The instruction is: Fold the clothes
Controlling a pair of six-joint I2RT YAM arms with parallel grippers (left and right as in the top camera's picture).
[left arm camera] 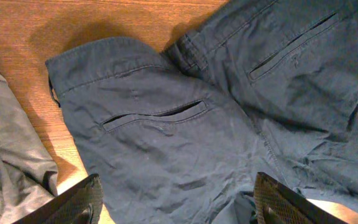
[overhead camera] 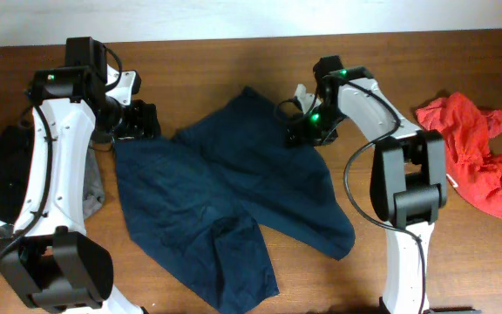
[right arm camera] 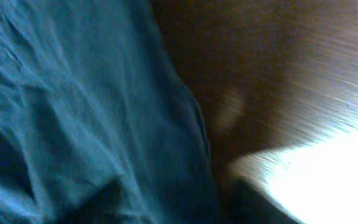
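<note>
All I get of the room from here is the desk (overhead camera: 234,61), a brown wooden top with a fine grain running along its length. It fills nearly the whole overhead view. Beyond the desk's far edge I see a pale strip (overhead camera: 234,17), off-white and plain; I cannot tell whether it is wall or floor. From above, the light on the desk looks warm and fairly even. Through the left wrist camera the wood reads orange, with a soft dark shadow (left arm camera: 86,34) lying across it. The right wrist camera gives me a blurred picture, where a bright glare (right arm camera: 316,180) washes out part of the desk's surface.
</note>
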